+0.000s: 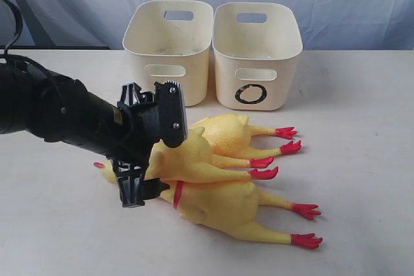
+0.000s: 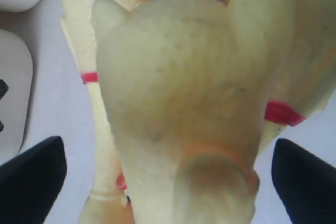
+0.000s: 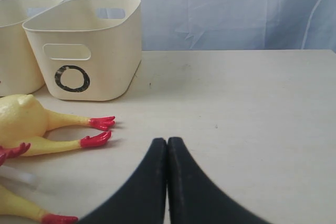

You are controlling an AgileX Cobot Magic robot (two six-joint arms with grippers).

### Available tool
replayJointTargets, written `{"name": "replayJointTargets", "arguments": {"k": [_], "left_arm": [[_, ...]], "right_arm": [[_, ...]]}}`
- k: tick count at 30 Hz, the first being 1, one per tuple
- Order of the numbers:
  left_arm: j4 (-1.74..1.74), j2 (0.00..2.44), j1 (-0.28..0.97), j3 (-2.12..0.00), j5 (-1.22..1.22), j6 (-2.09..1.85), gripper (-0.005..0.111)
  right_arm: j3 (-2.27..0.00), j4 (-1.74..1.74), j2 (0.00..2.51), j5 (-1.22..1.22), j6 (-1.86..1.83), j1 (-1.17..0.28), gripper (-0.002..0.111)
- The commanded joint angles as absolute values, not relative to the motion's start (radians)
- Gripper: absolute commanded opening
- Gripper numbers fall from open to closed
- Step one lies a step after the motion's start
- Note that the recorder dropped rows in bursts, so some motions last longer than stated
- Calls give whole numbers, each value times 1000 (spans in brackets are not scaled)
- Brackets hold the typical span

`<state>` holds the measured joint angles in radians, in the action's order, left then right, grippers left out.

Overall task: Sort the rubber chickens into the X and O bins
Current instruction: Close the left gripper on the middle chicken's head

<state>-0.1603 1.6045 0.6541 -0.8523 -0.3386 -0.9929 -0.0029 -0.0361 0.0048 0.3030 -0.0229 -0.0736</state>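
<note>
The left tool [image 1: 154, 153] is wide open. It is black and sits at the end of a thick black arm [image 1: 58, 114], low over the pale tabletop [image 1: 362, 179]. Between its two jaws lies a small yellow rubber chicken [image 1: 187, 156], the top one of a pile. From the wrist camera, that chicken's fat body fills the space between the two black fingertips [image 2: 31, 182], one on each side. A strip of tabletop shows between one fingertip and the chicken, so the tool is not squeezing it.

Under the tool and the small chicken lies a big yellow rubber chicken [image 1: 223, 205] with a red band [image 1: 178, 193] around its neck. Its legs and red feet point away from the tool. On the far side of the small chicken from the tool lies another yellow rubber chicken [image 1: 229, 130], with its feet pointing the same way. I can count three pairs of red feet.

Past the tool stand two cream plastic tubs, side by side. The tub right behind the tool [image 1: 168, 37] has its mark hidden by the tool. The tub next to it [image 1: 259, 50] has a black O on its front.

The right tool [image 3: 167, 182] is closed tight. Its two black fingers press together with nothing between them. It hangs over bare tabletop, with some red chicken feet near it and the O tub farther off.
</note>
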Motion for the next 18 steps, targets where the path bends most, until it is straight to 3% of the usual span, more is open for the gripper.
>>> {"name": "replayJointTargets", "arguments": {"k": [1,18], "left_arm": [[-160,1634,661,-856,-311,-991,99],[-160,1652,661,-856,-311,-991,99]], "right_arm": [[0,-34,0,291,-25,-70,0],[0,-34,0,291,-25,-70,0]]}}
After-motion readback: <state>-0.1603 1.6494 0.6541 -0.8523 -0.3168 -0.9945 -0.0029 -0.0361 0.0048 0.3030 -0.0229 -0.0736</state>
